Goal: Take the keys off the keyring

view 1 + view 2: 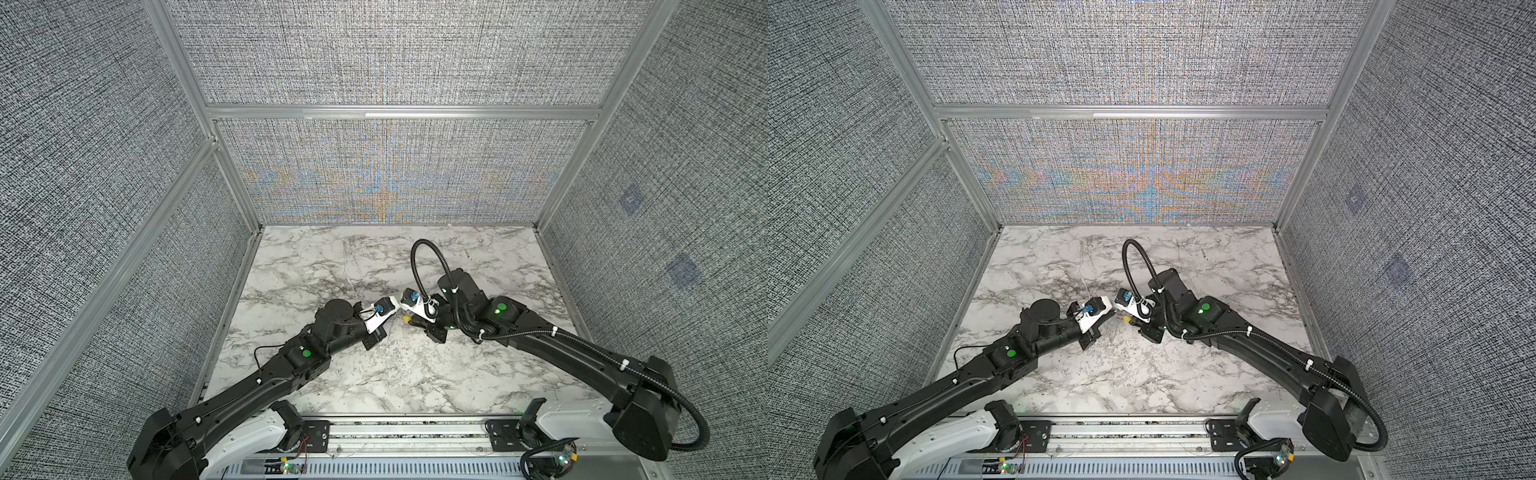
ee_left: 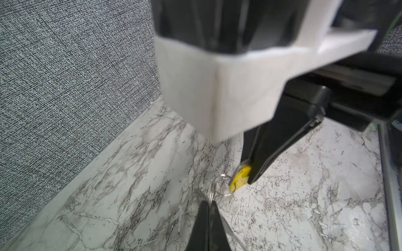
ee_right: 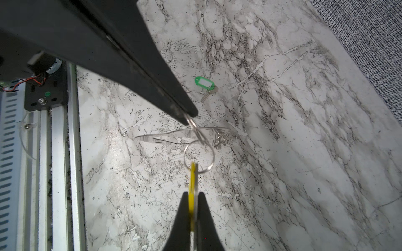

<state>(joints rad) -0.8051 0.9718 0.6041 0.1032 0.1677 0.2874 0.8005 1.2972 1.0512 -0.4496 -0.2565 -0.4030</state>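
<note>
Both grippers meet above the middle of the marble table in both top views. My right gripper is shut on the yellow plastic tag of one key. A round wire ring runs through that tag. My left gripper is shut on a thin wire ring of the keyring, which hangs blurred between the two grippers, with small rings at one end. The key with the green tag lies loose on the table, apart from both grippers.
The marble table is boxed in by grey fabric walls at the back and both sides. An aluminium rail runs along the front edge, close to the grippers in the right wrist view.
</note>
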